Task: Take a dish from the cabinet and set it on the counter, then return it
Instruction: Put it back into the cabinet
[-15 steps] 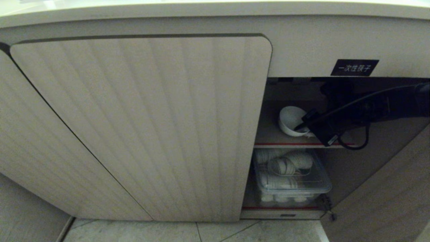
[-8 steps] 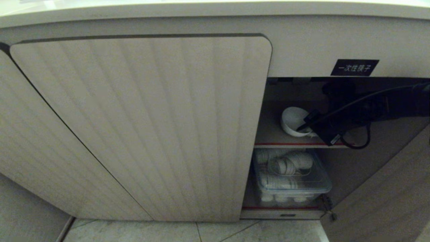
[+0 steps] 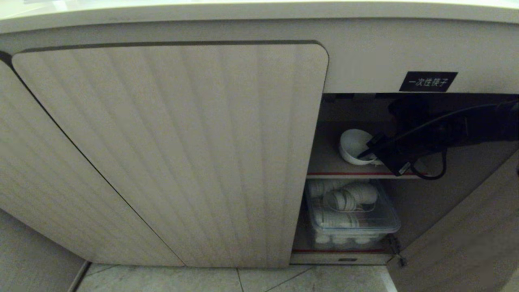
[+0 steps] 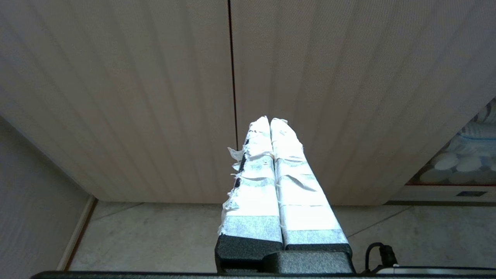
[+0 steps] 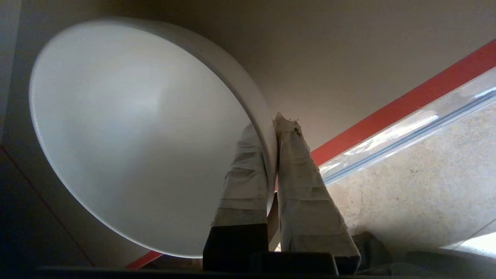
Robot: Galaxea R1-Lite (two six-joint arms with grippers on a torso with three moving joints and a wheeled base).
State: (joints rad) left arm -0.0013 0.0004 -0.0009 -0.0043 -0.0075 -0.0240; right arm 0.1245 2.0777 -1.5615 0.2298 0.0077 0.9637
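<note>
The dish (image 3: 351,145), a small white bowl, is tilted on its side above the upper red-edged shelf (image 3: 328,173) inside the open cabinet (image 3: 182,154). My right gripper (image 3: 362,153) reaches in from the right and is shut on the bowl's rim. In the right wrist view the dish (image 5: 135,128) fills much of the left half of the frame, and the right gripper (image 5: 270,123) has one taped finger inside the rim and one outside. The left gripper (image 4: 270,120) is shut and empty, parked low in front of the closed ribbed doors. The counter (image 3: 259,11) shows only as a pale edge along the top.
A clear plastic box (image 3: 377,225) of white dishes fills the lower shelf, seen also as the box (image 4: 465,162) in the left wrist view. A black label (image 3: 427,81) sits above the opening. The swung-open door (image 3: 466,243) stands at the right, over a tiled floor (image 3: 243,280).
The bowl and my right gripper have shifted very slightly to the right above the shelf. The left arm has stayed still.
</note>
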